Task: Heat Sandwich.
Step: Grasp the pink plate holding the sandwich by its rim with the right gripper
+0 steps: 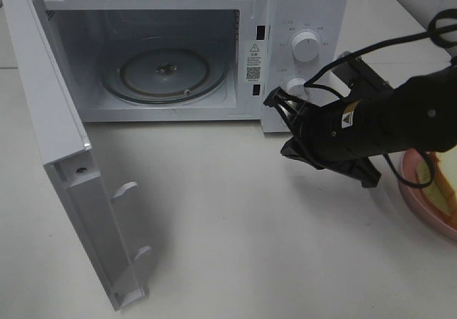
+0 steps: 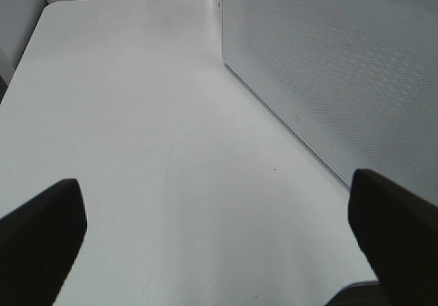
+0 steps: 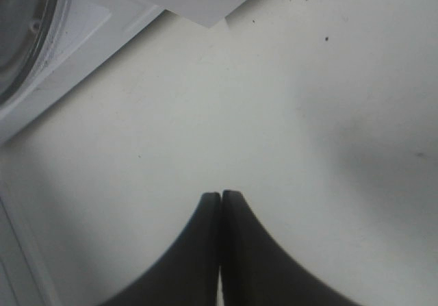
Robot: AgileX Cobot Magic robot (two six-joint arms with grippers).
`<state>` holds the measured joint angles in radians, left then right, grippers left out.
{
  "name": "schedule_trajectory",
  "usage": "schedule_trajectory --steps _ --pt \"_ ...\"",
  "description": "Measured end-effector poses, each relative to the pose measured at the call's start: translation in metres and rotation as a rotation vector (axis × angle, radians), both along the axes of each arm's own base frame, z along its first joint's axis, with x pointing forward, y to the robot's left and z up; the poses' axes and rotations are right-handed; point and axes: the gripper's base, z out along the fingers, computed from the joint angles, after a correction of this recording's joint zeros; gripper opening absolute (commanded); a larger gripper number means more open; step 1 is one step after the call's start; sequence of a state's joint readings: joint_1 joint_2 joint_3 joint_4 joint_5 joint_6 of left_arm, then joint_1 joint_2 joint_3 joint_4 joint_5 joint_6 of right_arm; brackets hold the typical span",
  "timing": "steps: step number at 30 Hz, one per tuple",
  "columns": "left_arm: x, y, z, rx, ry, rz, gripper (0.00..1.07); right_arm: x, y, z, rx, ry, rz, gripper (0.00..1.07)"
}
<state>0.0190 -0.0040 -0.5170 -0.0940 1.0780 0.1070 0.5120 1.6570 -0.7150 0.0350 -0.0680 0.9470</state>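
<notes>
Nearest the camera in the high view, the microwave door (image 1: pixel 68 183) hangs wide open down the lower left of the frame, with plain white table (image 1: pixel 250 247) next to it. At the right edge there's the pink plate (image 1: pixel 416 199) with the sandwich (image 1: pixel 444 183) on it, mostly cut off by the frame and the arm. The right gripper (image 1: pixel 275 99) sits mid-right, close to the lower knob (image 1: pixel 295 85), its fingers pressed together and holding nothing. The left gripper (image 2: pixel 213 183) only shows on its wrist cam, spread wide over the table beside a perforated white panel (image 2: pixel 328 66). Furthest back is the microwave (image 1: pixel 307 5), its glass turntable (image 1: pixel 164 73) visible inside.
</notes>
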Motion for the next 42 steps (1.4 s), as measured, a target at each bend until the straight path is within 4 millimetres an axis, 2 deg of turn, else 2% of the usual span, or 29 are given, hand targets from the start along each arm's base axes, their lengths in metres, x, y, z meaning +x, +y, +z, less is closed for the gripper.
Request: schedule_trajectory --steps 2,4,5,7,9,12,17,21,24,28,29,30,31,33,34,36,38,42 --pt "0.000 0.000 0.000 0.000 0.000 0.000 1.00 0.000 -0.002 0.008 -0.072 -0.011 0.082 0.04" --pt "0.000 0.000 0.000 0.000 0.000 0.000 1.00 -0.005 -0.006 0.016 -0.208 -0.017 0.239 0.05" --pt "0.000 0.000 0.000 0.000 0.000 0.000 1.00 -0.005 -0.006 0.016 -0.208 -0.017 0.239 0.05" --pt "0.000 0.000 0.000 0.000 0.000 0.000 1.00 -0.012 -0.010 0.019 -0.332 0.012 0.391 0.05" --pt "0.000 0.000 0.000 0.000 0.000 0.000 1.00 -0.014 -0.011 0.020 -0.363 0.017 0.434 0.06" --pt "0.000 0.000 0.000 0.000 0.000 0.000 1.00 -0.024 -0.018 0.018 -0.491 0.086 0.628 0.07" --pt "0.000 0.000 0.000 0.000 0.000 0.000 1.00 -0.035 -0.027 0.015 -0.565 0.206 0.751 0.09" --pt "0.000 0.000 0.000 0.000 0.000 0.000 1.00 -0.038 -0.037 0.017 -0.597 0.275 0.768 0.12" --pt "0.000 0.000 0.000 0.000 0.000 0.000 1.00 -0.039 -0.044 0.021 -0.614 0.294 0.763 0.19" --pt "0.000 0.000 0.000 0.000 0.000 0.000 1.00 -0.036 -0.059 0.034 -0.644 0.324 0.729 0.39" --pt "0.000 0.000 0.000 0.000 0.000 0.000 1.00 -0.036 -0.059 0.034 -0.644 0.324 0.729 0.39" --pt "0.000 0.000 0.000 0.000 0.000 0.000 1.00 -0.034 -0.065 0.040 -0.647 0.322 0.705 0.45" --pt "0.000 0.000 0.000 0.000 0.000 0.000 1.00 -0.034 -0.067 0.042 -0.651 0.316 0.697 0.58" --pt "0.000 0.000 0.000 0.000 0.000 0.000 1.00 -0.032 -0.072 0.046 -0.656 0.307 0.678 0.74" --pt "0.000 0.000 0.000 0.000 0.000 0.000 1.00 -0.032 -0.072 0.046 -0.656 0.307 0.678 0.74" --pt "0.000 0.000 0.000 0.000 0.000 0.000 1.00 -0.030 -0.079 0.049 -0.674 0.297 0.664 0.93" --pt "0.000 0.000 0.000 0.000 0.000 0.000 1.00 -0.029 -0.083 0.049 -0.687 0.298 0.660 0.99" --pt "0.000 0.000 0.000 0.000 0.000 0.000 1.00 -0.027 -0.089 0.050 -0.697 0.297 0.644 0.99"
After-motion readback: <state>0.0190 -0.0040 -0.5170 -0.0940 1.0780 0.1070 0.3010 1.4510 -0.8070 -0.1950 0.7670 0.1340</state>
